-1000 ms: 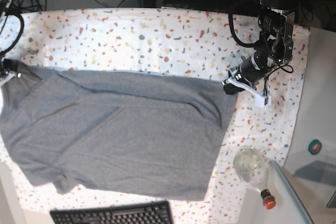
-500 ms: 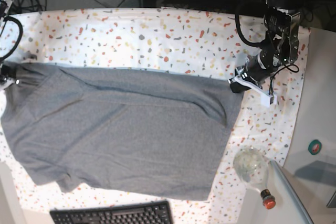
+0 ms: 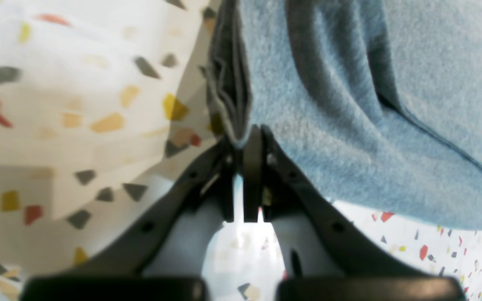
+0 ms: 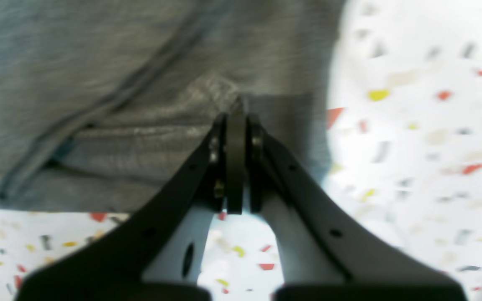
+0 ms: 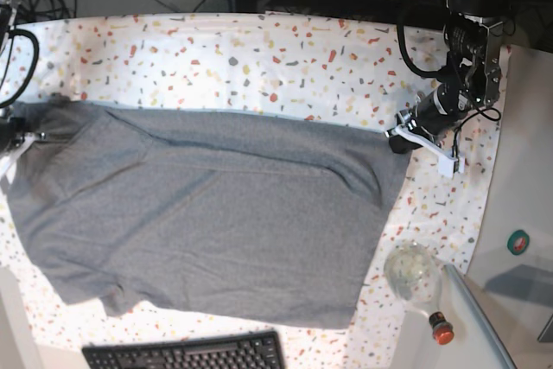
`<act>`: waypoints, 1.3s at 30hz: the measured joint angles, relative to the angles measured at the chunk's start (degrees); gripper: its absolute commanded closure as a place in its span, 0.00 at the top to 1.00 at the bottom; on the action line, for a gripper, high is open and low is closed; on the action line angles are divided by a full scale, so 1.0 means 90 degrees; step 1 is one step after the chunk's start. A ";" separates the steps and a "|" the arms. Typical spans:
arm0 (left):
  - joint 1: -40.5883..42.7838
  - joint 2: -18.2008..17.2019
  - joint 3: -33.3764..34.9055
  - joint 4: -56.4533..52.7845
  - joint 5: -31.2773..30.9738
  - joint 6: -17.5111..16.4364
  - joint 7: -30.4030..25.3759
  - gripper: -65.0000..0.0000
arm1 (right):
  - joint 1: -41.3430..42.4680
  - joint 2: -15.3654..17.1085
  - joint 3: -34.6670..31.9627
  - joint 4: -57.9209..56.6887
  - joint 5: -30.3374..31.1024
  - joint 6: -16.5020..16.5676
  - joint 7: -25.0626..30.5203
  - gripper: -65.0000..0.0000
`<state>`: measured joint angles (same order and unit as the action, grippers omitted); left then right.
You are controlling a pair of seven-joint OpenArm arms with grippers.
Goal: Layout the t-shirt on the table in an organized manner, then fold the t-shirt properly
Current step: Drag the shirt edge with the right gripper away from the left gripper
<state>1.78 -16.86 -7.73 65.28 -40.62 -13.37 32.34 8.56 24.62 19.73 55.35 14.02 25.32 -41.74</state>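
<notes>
Both end effectors, left and right, pinch opposite corners of the wrinkly heather-grey cotton t-shirt spread over the terrazzo-flecked white surface

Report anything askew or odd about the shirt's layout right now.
The t-shirt lies skewed on the table, creased diagonally, its lower sleeve bunched near the keyboard. Both the left gripper and right gripper pinch its edge.
</notes>
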 measured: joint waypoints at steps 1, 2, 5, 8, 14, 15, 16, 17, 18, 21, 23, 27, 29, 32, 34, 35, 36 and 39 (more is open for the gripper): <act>0.0000 0.0005 0.0000 0.0000 0.0000 0.0000 -0.0002 0.00 | 0.0039 -0.0002 0.0002 0.0002 -0.0056 0.0000 0.0007 0.00; 0.0000 0.0012 0.0002 0.0000 0.0000 -0.0002 -0.0002 0.00 | 0.0075 -0.0007 0.0002 0.0002 -0.0107 0.0000 0.0022 0.00; 0.0000 0.0022 0.0000 0.0000 0.0000 0.0000 0.0000 0.00 | 0.0192 0.0002 0.0002 -0.0092 -0.0248 0.0005 0.0029 0.00; 0.0000 0.0019 0.0000 0.0000 -0.0002 0.0000 -0.0002 0.00 | 0.0321 0.0000 0.0002 -0.0508 -0.0274 0.0010 0.0034 0.00; 0.0000 0.0022 0.0000 0.0000 0.0002 0.0000 0.0000 0.00 | 0.0313 0.0015 -0.0029 -0.0712 -0.0277 0.0010 0.0563 0.00; 0.0000 0.0019 0.0000 0.0000 0.0000 0.0000 -0.0002 0.00 | 0.0316 0.0017 -0.0029 -0.0709 -0.0277 0.0007 0.0605 0.00; 0.0000 0.0019 0.0000 0.0000 0.0002 0.0000 0.0000 0.00 | 0.0313 0.0017 -0.0029 -0.0709 -0.0279 0.0010 0.0636 0.00; 0.0000 0.0019 0.0000 0.0000 0.0000 0.0000 0.0000 0.00 | 0.0311 0.0017 -0.0041 -0.0712 -0.0279 0.0010 0.0673 0.00; 0.0000 0.0022 0.0000 0.0000 0.0002 0.0000 -0.0002 0.00 | 0.0301 0.0017 -0.0046 -0.0712 -0.0279 0.0010 0.0750 0.00; 0.0000 0.0022 0.0000 0.0000 0.0002 0.0000 0.0000 0.00 | 0.0296 0.0017 -0.0053 -0.0712 -0.0415 0.0010 0.0918 0.00; 0.0000 0.0019 0.0000 0.0000 0.0000 0.0000 0.0000 0.00 | 0.0328 0.0005 -0.0053 -0.0712 -0.0731 0.0015 0.0933 0.00; 0.0000 0.0024 0.0002 0.0000 -0.0002 -0.0005 0.0000 0.00 | 0.0442 -0.0007 -0.0051 -0.0726 -0.1093 0.0022 0.0935 0.00; 0.0000 0.0022 0.0002 0.0000 -0.0002 -0.0002 0.0000 0.00 | 0.0454 -0.0005 -0.0051 -0.0726 -0.1112 0.0022 0.0964 0.00; -0.0002 0.0022 0.0002 0.0000 -0.0002 -0.0002 0.0000 0.00 | 0.0449 0.0002 -0.0024 -0.0724 -0.1117 0.0024 0.0957 0.02; -0.0002 0.0024 0.0002 0.0000 -0.0002 -0.0002 0.0000 0.00 | 0.0408 -0.0002 -0.0019 -0.0512 -0.1161 0.0022 0.1018 0.05; -0.0002 0.0024 0.0002 0.0000 0.0002 0.0000 -0.0002 0.00 | 0.0389 -0.0002 -0.0017 -0.0372 -0.1195 0.0017 0.1032 0.07; -0.0002 0.0022 0.0002 0.0000 0.0005 0.0000 -0.0005 0.00 | 0.0386 0.0015 -0.0007 -0.0231 -0.1214 0.0017 0.1035 0.10; -0.0002 0.0022 0.0002 0.0000 0.0002 0.0000 -0.0002 0.00 | 0.0437 0.0032 0.0000 -0.0022 -0.1166 -0.0651 0.1103 0.19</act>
<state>1.76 -16.67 -7.70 65.28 -40.60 -13.37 32.32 12.49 24.91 19.73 55.16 3.53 19.46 -31.81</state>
